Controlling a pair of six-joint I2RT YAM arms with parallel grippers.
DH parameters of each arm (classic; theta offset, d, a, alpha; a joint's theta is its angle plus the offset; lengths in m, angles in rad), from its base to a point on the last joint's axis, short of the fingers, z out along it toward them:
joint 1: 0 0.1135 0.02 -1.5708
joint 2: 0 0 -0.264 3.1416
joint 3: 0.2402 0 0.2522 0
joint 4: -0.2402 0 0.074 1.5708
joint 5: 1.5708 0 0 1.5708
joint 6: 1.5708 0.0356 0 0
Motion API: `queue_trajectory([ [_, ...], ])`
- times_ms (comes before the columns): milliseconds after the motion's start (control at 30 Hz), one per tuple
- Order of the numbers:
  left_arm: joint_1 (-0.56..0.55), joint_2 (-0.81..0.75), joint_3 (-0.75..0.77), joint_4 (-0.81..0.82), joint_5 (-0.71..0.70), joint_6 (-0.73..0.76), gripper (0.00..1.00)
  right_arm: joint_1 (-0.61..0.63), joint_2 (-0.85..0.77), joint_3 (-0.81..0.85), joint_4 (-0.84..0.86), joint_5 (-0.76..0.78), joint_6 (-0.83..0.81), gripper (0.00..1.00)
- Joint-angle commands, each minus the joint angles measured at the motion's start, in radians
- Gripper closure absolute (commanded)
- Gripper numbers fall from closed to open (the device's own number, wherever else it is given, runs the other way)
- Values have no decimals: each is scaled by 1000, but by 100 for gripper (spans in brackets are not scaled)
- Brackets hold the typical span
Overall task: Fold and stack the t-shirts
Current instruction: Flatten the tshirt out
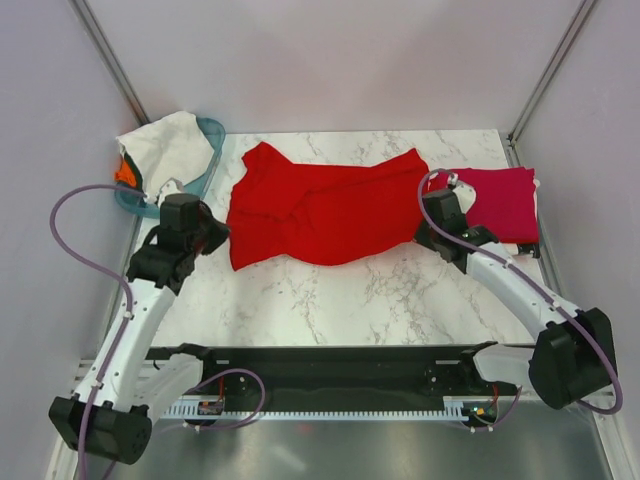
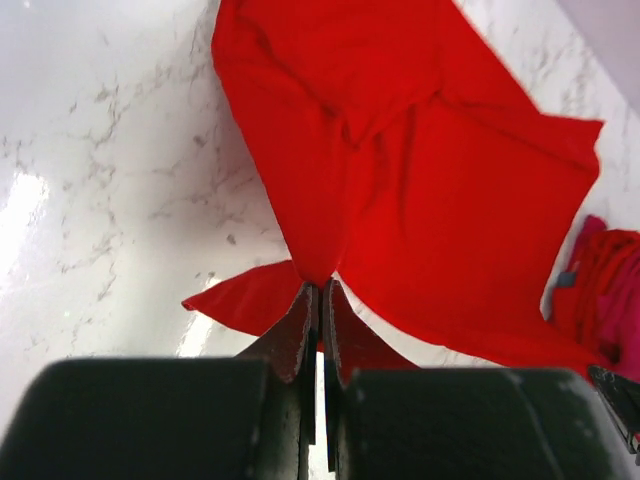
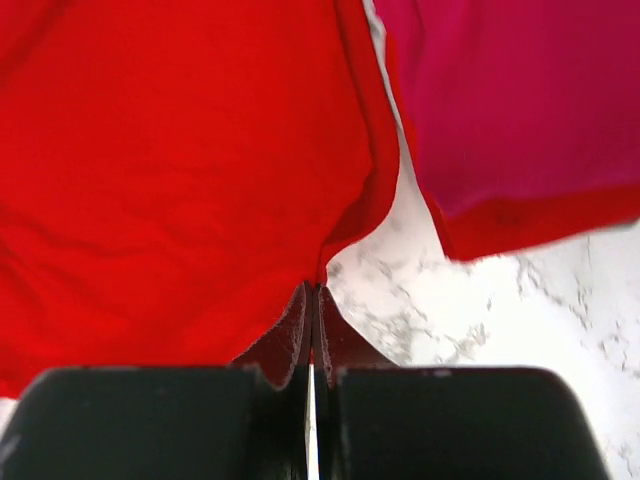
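The bright red t-shirt (image 1: 320, 205) lies crumpled across the middle of the marble table. My left gripper (image 1: 212, 235) is shut on its left edge; the left wrist view shows the jaws (image 2: 320, 290) pinching a fold of red cloth (image 2: 420, 170). My right gripper (image 1: 432, 205) is shut on its right edge, the cloth (image 3: 170, 170) pulled up into the jaws (image 3: 315, 290). The crimson-pink t-shirt (image 1: 500, 200) lies folded at the right, also in the right wrist view (image 3: 510, 100). The white t-shirt (image 1: 165, 150) drapes over the basket at back left.
A teal plastic basket (image 1: 213, 135) stands at the back left corner with something orange (image 1: 124, 172) in it. Grey walls enclose the table on three sides. Bare marble (image 1: 350, 290) lies in front of the red shirt.
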Motion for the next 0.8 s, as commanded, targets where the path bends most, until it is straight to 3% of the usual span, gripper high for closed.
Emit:
queue_trajectory([
  [0, 41, 35, 119, 0, -23, 63, 98, -45, -4, 113, -6, -58, -65, 100],
  [167, 118, 72, 358, -29, 19, 102, 98, -85, -22, 331, -45, -104, -111, 100],
  [333, 124, 46, 660, -38, -9, 152, 98, -96, -94, 524, -65, -116, -160, 100],
  [767, 123, -22, 1168, 43, -79, 176, 98, -94, -378, 767, -58, -136, -185, 100],
])
